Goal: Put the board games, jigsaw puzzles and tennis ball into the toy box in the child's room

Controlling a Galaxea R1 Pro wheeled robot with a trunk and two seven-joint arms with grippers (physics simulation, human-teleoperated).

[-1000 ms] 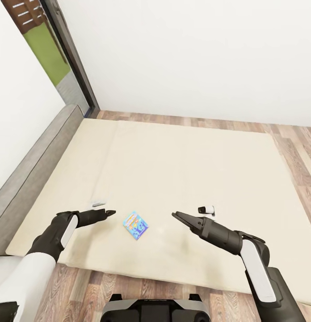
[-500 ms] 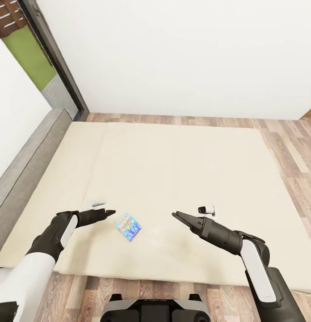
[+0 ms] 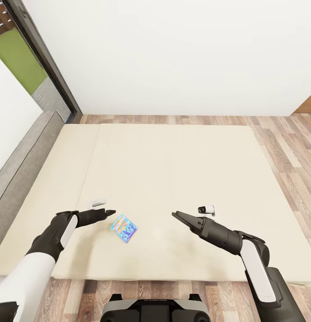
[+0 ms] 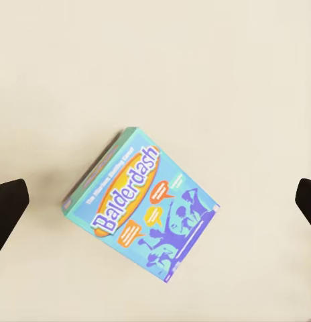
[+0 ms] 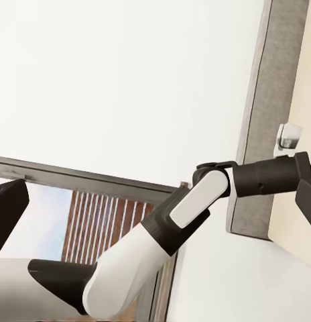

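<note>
A small blue board game [image 3: 123,228] printed "Balderdash" lies flat on the beige bed [image 3: 173,170], near its front edge. My left gripper [image 3: 111,212] hovers just left of the box and above it, open. In the left wrist view the box [image 4: 142,201] lies between my two dark fingertips [image 4: 8,209], which stand far apart at the picture's edges. My right gripper [image 3: 174,215] hangs open over bare mattress, to the right of the box. Its fingertips [image 5: 8,204] are also wide apart, with nothing between them.
A grey headboard [image 3: 21,161] runs along the bed's left side. A dark-framed window [image 3: 35,53] stands at the back left beside a white wall [image 3: 182,53]. Wood-plank floor [image 3: 285,143] borders the bed on the right and at the back. My base [image 3: 155,308] is at the bed's front edge.
The whole view has swung round, so the camera has moved. Both arms hold the same pose. The blue box now sits nearer my left gripper in the picture.
</note>
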